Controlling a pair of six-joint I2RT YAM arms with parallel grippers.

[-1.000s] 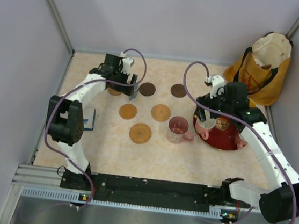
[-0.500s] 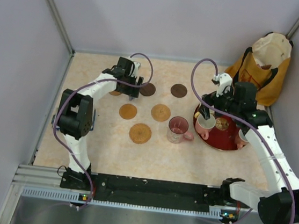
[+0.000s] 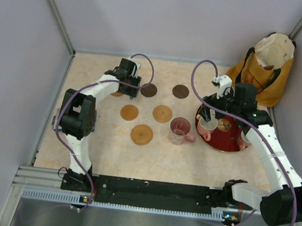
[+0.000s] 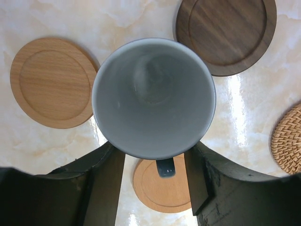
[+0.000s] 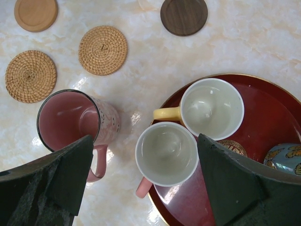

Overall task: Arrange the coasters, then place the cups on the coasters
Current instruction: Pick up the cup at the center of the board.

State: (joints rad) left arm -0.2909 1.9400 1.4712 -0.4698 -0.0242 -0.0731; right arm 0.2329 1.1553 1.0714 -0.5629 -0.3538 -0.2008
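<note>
A blue-grey cup (image 4: 154,96) stands upright just beyond my left gripper's (image 4: 154,150) fingers, which are closing on its handle; this gripper (image 3: 129,87) is at the far left, among the coasters. Around it lie two tan wooden coasters (image 4: 51,82), a dark coaster (image 4: 225,35) and a woven coaster (image 4: 288,141). My right gripper (image 5: 145,141) hangs open over the red tray's (image 5: 268,103) left edge, straddling a pink-handled cup (image 5: 167,153). A pale yellow cup (image 5: 211,108) sits behind it. Another pink cup (image 3: 179,130) stands on the table.
A yellow-orange bag (image 3: 262,68) leans in the far right corner. A blue patterned cup (image 5: 284,157) sits at the tray's right side. A second dark coaster (image 3: 180,91) and another woven coaster (image 3: 141,134) lie mid-table. Grey walls close in on three sides.
My left gripper moved down beside the dark coaster, and its jaws closed in on the blue-grey cup. The right gripper drifted slightly back, still open.
</note>
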